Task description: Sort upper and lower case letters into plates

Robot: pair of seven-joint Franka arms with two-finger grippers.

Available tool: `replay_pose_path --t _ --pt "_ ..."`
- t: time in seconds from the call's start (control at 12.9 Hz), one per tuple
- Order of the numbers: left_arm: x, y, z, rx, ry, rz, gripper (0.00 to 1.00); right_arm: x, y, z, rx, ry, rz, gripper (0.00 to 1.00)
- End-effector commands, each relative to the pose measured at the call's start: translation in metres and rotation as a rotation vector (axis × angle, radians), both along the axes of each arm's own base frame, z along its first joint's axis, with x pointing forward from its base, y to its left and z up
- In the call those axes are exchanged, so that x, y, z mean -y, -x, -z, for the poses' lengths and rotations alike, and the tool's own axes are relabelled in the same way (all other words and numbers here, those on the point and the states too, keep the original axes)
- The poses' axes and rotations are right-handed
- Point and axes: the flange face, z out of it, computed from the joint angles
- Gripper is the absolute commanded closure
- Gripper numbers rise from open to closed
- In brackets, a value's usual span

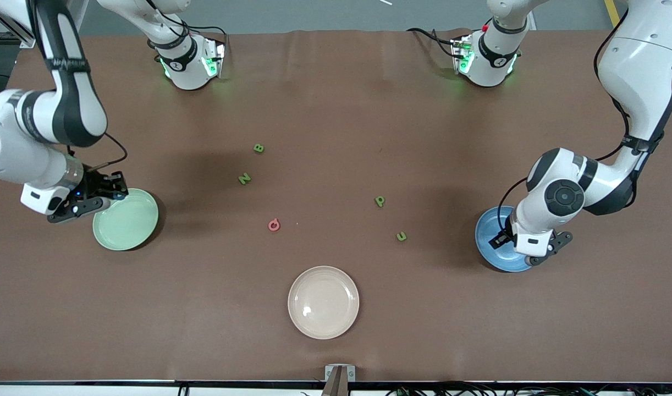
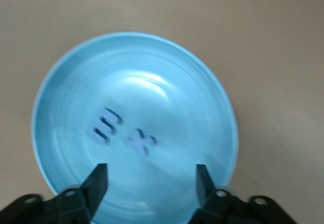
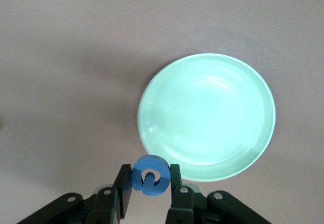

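Two Franka arms are working over a brown table (image 1: 336, 110), each hanging above a plate at its own end. The left arm is hovering over the blue plate (image 2: 66, 82), and the left gripper (image 2: 152, 176) is holding its fingers (image 2: 97, 181) wide apart with nothing between them. Two blue letters (image 2: 121, 133) are lying side by side inside that plate, below the gap between the fingers and touching neither.

At the right arm's end, the right gripper (image 3: 147, 183) is hanging over the edge of the mint plate (image 3: 207, 77), which is showing only a bare glossy surface. Its fingers are pinching a blue letter (image 3: 149, 175) between them, squeezing it from both sides, the piece sitting over the table just beside the plate's rim.

A cream plate (image 1: 323, 302) is sitting between the two arms, nearer to the front camera than both other plates.

Five small letters are lying loose on the cloth between the plates: a green B (image 1: 258, 148) farthest from the camera, a green N (image 1: 244, 179) just nearer, a green p (image 1: 379, 201), a pink piece (image 1: 274, 224), and a green u (image 1: 401, 236) toward the blue plate.
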Motion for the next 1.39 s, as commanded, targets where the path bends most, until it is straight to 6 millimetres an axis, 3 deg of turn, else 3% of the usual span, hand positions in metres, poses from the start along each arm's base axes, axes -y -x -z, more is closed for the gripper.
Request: replay_pose_path --t 0.0,0.08,0.39,0.62,0.77,1.08,1.24,1.32 --pt "0.049 0.001 -0.015 0.026 0.013 0.010 0.00 0.036 -0.004 0.059 0.009 -0.018 -0.053 0.79" --pt "0.078 -0.002 -0.018 0.041 0.030 0.000 0.00 0.052 -0.003 0.076 0.023 -0.019 -0.081 0.78" --pt "0.168 0.000 -0.012 0.057 0.086 -0.033 0.01 0.077 0.005 0.110 0.011 -0.028 -0.096 0.78" --pt "0.223 0.011 0.013 0.043 0.091 -0.066 0.11 0.078 0.014 0.125 0.006 -0.030 -0.101 0.78" --pt "0.249 0.019 0.038 0.040 0.059 -0.106 0.17 0.075 0.021 0.133 0.022 -0.025 -0.100 0.76" --pt "0.252 0.023 0.061 0.034 0.027 -0.116 0.31 0.074 0.023 0.135 0.017 -0.026 -0.102 0.76" --pt "0.251 0.024 0.067 0.024 0.028 -0.122 0.46 0.074 0.023 0.135 0.016 -0.027 -0.103 0.73" --pt "0.249 0.023 0.068 0.024 0.028 -0.124 0.61 0.074 0.023 0.135 0.014 -0.027 -0.103 0.69"
